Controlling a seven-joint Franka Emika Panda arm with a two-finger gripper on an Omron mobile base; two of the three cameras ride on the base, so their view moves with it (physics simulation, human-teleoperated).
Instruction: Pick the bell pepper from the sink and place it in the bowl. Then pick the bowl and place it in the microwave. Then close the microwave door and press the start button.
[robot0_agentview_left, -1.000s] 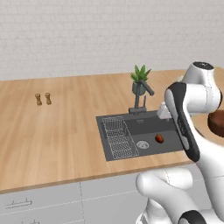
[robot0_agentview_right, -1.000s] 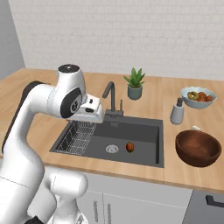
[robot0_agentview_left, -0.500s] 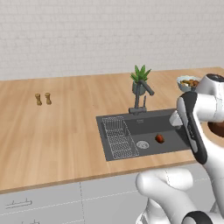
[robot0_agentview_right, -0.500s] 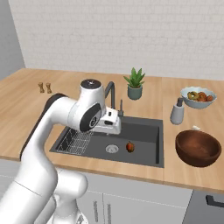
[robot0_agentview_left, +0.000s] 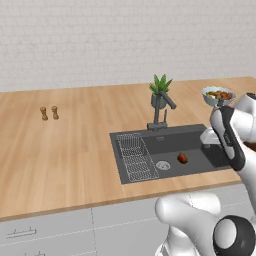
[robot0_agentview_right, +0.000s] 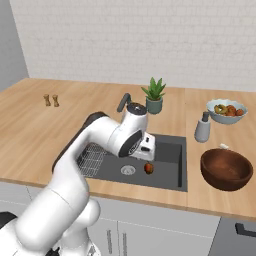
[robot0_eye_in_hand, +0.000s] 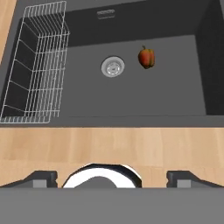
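**A:** So what's cluttering the counter around the dark grey rectangular sink (robot0_agentview_right: 165, 165)?

**B:** One small red-orange bell pepper (robot0_eye_in_hand: 146, 57) sits on the basin floor just beside the round drain (robot0_eye_in_hand: 113, 67), with one white wire rack (robot0_eye_in_hand: 37, 61) to the left of the drain. Nothing lies between the pepper and the drain. One grey faucet (robot0_agentview_left: 162, 111) stands at the back rim with one potted green plant (robot0_agentview_right: 154, 93) behind it.

**A:** And the bowls?

**B:** Two. One deep reddish-brown wooden bowl (robot0_agentview_right: 226, 168) right of the sink, one pale grey bowl of fruit (robot0_agentview_right: 227, 110) further back, and one grey soap bottle (robot0_agentview_right: 202, 128) between them. Two little brown shakers (robot0_agentview_left: 49, 113) stand close together on the left.

**A:** Gripper?

**B:** The two-finger gripper (robot0_eye_in_hand: 111, 178) hangs over the sink's near edge, fingers spread wide, nothing in them.
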